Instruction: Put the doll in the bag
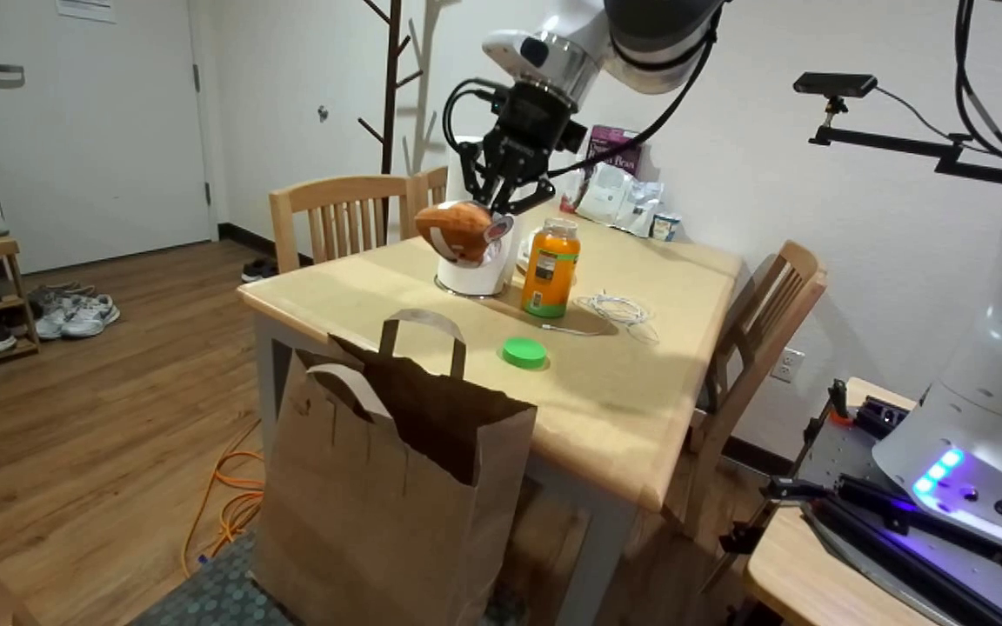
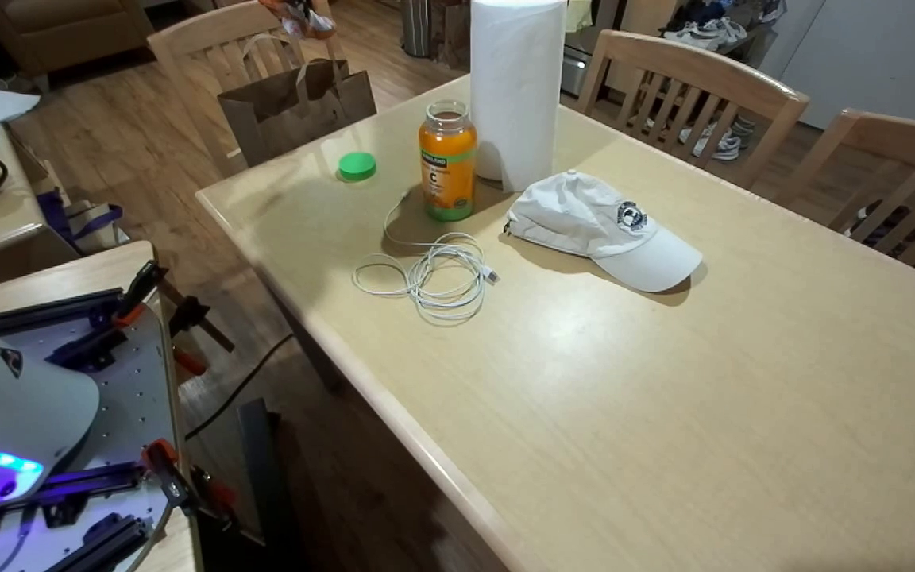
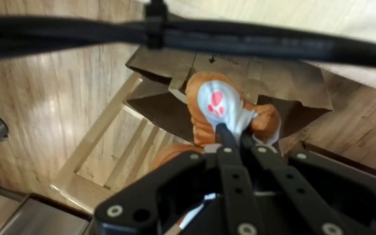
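The doll, a brown soft figure with white patches, hangs from my gripper (image 1: 501, 207) in an exterior view (image 1: 456, 231). In the wrist view, the doll (image 3: 216, 98) shows a white patch with a pink paw print, and the fingertips (image 3: 235, 133) are closed on its white cloth. The brown paper bag (image 1: 370, 513) stands open with its loop handles up. The wrist view shows the doll in front of the bag (image 3: 227, 67) and its dark mouth. Part of the doll shows at the top edge of an exterior view (image 2: 297, 14), above the bag (image 2: 291, 115); the gripper is out of frame there.
The bag stands on a chair seat (image 1: 205, 582) beside the table (image 1: 614, 391). On the table are an orange bottle (image 1: 551, 269), a green lid (image 1: 524, 352), a paper towel roll (image 2: 517, 95), a white cable (image 2: 445, 278) and a white cap (image 2: 592, 222).
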`<state>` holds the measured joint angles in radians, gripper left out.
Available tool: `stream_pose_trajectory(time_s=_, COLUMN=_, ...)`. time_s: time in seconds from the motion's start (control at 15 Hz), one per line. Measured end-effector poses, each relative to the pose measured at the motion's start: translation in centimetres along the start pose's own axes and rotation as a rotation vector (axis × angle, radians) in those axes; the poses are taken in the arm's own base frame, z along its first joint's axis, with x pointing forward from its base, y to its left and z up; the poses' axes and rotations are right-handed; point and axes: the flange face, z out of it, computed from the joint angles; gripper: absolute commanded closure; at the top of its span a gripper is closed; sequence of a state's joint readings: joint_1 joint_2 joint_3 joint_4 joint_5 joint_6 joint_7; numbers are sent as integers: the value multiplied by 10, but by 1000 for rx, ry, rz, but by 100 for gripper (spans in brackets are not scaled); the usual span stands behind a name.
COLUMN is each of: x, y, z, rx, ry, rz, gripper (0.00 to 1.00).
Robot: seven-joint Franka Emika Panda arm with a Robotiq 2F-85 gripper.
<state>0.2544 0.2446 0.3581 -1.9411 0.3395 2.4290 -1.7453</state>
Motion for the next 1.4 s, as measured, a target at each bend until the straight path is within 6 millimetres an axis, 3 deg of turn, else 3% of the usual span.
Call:
stream_pose_trajectory(time_s=0.27, x=22, y=8, z=27, rx=107, ry=10, rz=-127, gripper=96)
stream_pose_trajectory(time_s=0.87, x=80, y=16, z=116, rx=258, ry=-22, rz=-423, gripper=96)
stream_pose_trajectory(time_s=1.13, x=84, y=29, z=136, rx=227, ry=-91, rz=-504, gripper=97)
stream_pose_trajectory(time_s=1.4, x=74, y=41, z=153, rx=136, ry=-98, rz=-506, gripper=97)
